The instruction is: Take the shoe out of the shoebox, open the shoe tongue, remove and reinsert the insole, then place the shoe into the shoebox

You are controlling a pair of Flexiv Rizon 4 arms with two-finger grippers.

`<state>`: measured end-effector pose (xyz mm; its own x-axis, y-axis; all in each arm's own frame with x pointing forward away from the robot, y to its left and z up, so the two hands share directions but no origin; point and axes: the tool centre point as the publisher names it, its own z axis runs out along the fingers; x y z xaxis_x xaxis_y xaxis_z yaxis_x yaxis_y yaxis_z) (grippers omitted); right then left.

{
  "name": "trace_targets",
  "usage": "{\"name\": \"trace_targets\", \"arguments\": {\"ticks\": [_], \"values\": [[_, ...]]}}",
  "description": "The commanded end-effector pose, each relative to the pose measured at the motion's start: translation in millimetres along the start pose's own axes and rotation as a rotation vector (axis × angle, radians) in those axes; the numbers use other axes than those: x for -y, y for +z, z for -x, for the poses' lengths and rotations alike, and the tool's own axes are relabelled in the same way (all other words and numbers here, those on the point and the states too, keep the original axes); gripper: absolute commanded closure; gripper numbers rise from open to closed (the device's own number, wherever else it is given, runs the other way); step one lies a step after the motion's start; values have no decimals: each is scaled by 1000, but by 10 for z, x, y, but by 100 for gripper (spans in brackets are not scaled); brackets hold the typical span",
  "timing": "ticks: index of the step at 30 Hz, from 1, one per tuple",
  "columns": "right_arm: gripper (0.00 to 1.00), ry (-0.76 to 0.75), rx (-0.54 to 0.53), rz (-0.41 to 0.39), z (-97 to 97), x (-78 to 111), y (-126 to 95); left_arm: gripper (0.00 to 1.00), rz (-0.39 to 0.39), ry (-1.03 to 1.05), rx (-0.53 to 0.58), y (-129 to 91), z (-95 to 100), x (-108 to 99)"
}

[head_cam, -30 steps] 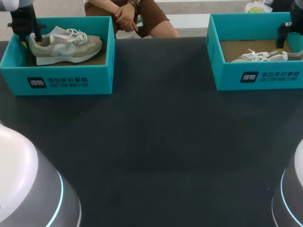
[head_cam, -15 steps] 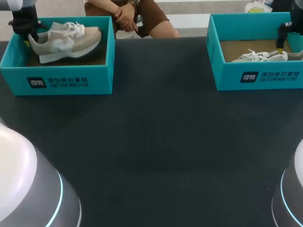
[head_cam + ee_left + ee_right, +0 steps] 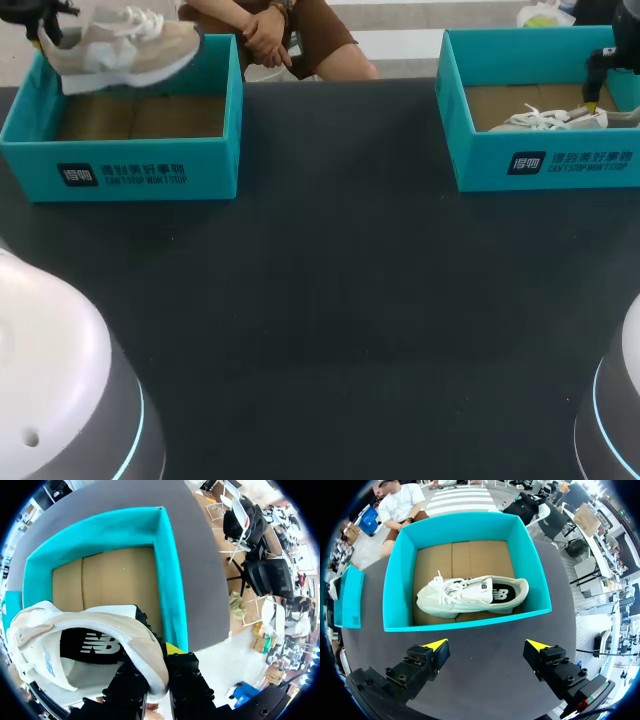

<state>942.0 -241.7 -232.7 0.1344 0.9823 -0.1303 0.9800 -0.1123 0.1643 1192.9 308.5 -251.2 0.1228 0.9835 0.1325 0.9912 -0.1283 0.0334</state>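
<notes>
While my left fingers [image 3: 187, 680] clamp the shoe [image 3: 120, 45] by its heel above the shoebox [image 3: 120, 172], my right fingers [image 3: 545, 660] hang open.

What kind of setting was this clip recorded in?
Probably a robot test bench for shoe handling: a dark table bearing the left shoebox and right shoebox, both teal, and the left tool holding a shoe above its box.

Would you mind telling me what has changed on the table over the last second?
The left gripper, shut on the beige shoe at its heel, has lifted it up out of the left box, whose cardboard floor is now bare. The right gripper stayed open at the right box, and the white shoe inside did not move.
</notes>
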Motion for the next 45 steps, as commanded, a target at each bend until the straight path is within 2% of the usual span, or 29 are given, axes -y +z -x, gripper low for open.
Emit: {"name": "trace_targets", "arguments": {"ticks": [1,8,30,33,39,45], "values": [[0,0,-1,1,1,2,0,100,89,18,-18,-542,-77,245],[0,0,-1,1,1,2,0,100,181,-10,7,-868,-236,221],[0,0,-1,1,1,2,0,100,181,-10,7,-868,-236,221],[0,0,-1,1,1,2,0,100,200,13,-33,-899,-184,409],[0,0,-1,1,1,2,0,100,224,-27,-74,-1096,-112,822],[0,0,-1,1,1,2,0,100,188,-41,-92,-1216,57,1138]]}}
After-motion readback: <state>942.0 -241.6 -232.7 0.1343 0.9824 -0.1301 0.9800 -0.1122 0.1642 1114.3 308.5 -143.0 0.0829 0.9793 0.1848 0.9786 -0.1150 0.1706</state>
